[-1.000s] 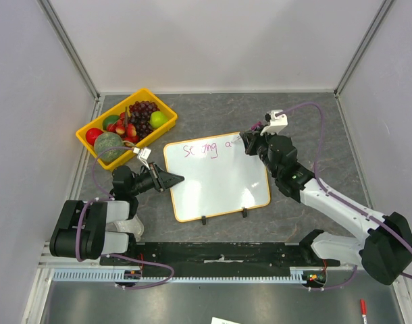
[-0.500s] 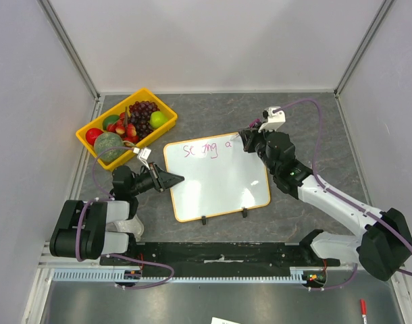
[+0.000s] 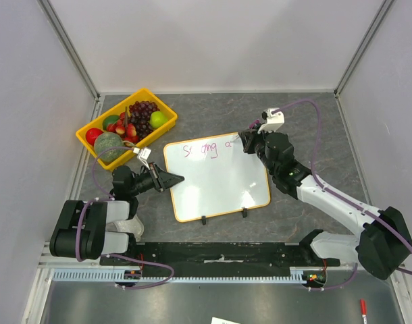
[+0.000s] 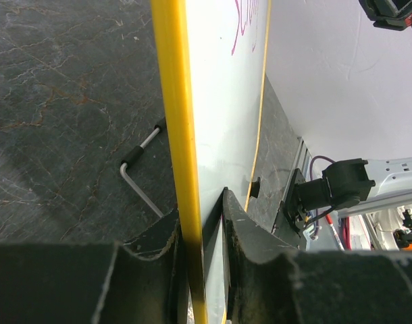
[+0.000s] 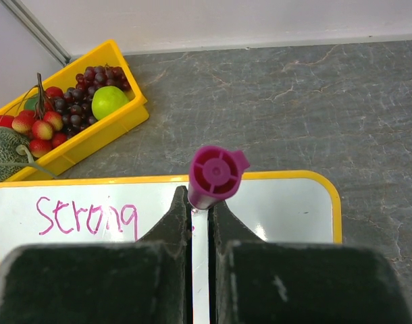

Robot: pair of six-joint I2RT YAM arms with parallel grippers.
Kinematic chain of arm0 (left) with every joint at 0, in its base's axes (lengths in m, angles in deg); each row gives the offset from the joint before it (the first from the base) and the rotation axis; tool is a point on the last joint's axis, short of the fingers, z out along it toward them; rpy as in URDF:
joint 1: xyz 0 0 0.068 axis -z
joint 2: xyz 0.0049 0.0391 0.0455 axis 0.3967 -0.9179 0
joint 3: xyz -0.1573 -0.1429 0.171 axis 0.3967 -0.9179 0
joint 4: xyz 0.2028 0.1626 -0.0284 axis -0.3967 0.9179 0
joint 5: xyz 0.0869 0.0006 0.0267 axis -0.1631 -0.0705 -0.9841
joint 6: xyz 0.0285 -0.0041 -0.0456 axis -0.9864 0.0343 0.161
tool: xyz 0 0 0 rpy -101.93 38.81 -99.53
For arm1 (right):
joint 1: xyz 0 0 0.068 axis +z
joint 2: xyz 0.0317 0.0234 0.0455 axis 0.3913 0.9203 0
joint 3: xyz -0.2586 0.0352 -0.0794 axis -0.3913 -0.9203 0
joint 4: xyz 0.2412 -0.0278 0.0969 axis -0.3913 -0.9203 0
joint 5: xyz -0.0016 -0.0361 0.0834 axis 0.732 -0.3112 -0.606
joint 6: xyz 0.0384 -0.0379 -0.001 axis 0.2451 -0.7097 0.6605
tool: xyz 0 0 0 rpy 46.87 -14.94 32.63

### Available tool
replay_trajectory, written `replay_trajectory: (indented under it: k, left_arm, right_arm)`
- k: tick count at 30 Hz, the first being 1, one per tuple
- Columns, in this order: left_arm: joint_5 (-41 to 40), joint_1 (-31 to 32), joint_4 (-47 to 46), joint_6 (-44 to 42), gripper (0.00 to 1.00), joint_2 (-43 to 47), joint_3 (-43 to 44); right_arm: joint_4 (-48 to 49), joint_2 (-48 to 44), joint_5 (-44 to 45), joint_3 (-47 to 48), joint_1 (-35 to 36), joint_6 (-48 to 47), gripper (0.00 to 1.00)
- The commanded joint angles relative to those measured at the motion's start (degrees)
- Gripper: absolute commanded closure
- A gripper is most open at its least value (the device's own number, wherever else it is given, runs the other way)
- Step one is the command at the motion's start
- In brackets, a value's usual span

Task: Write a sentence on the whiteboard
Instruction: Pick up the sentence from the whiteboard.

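Two arms engaged | top: whiteboard (image 3: 219, 183) propped at a slant mid-table near fruit tray (image 3: 163, 102), sentence (image 3: 207, 149) unfinished | left wrist: left gripper (image 4: 199, 223) pinches its yellow edge; a slip would skew the writing | right wrist: right gripper (image 5: 198, 209) clamps purple marker (image 5: 215, 177); twisting could smear letters.

The fruit tray (image 5: 101, 131) blocks the table's (image 3: 314, 115) far-left corner, near the whiteboard (image 3: 219, 182) in the middle. The left gripper (image 3: 177, 179) clamps the board's left edge. The right gripper (image 5: 200, 199), pinching a marker (image 5: 215, 174), stands over its far-right corner. Bare tabletop runs along the far edge into the far-right corner.
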Motion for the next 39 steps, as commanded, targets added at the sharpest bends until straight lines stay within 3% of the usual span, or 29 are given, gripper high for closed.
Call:
replay_trajectory:
  k: [1,23,39]
  left_arm:
    - [-1.3,0.2,1.2,-4.9,0.98,-0.2,0.8]
    - [-1.3,0.2,1.3,-4.9,0.98,-0.1,0.9]
    - [-1.2,0.2,1.3,-5.0,0.98,-0.4,0.9]
  right_arm:
    - [0.8,0.2,1.2,-0.8,-0.7,-0.2,1.00]
    - [-0.4,-3.7,1.5,-0.5,-2.1,0.6,1.00]
    - [1.7,-0.8,0.6,2.1,-2.3,1.9,1.00]
